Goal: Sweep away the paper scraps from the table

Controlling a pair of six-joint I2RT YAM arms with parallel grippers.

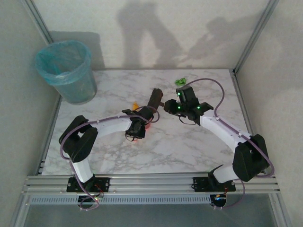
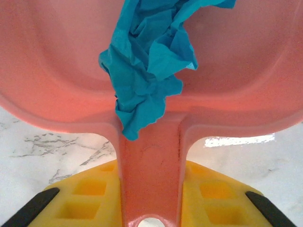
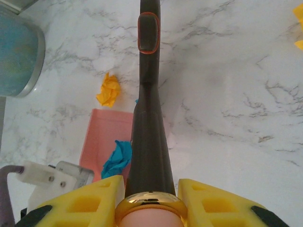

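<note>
Left gripper (image 2: 151, 182): closed tight on handle of pink dustpan (image 2: 57, 71), yellow fingers (image 2: 90, 194) pressed either side; handle end cropped at bottom edge. Blue scrap (image 2: 144, 66) crumpled inside pan, trailing down toward handle, top cut off by upper edge. Right gripper (image 3: 150, 194): shut around dark brush (image 3: 148, 109); far end cropped at top edge, exact grip point hidden behind gold ring. From right wrist: orange scrap (image 3: 109, 90) on table (image 3: 227, 94) just past pan's lip, touching or not unclear. Another yellow bit (image 3: 299, 28) sliced by right border. Bin (image 3: 16, 52) partly in frame, top left. Overhead: green scrap (image 1: 180, 81) toward far side of table, beyond right gripper. Dustpan mostly hidden under left wrist, pink barely visible. Full count of paper scraps hard to tell: dim, tiny, arms in the way.
</note>
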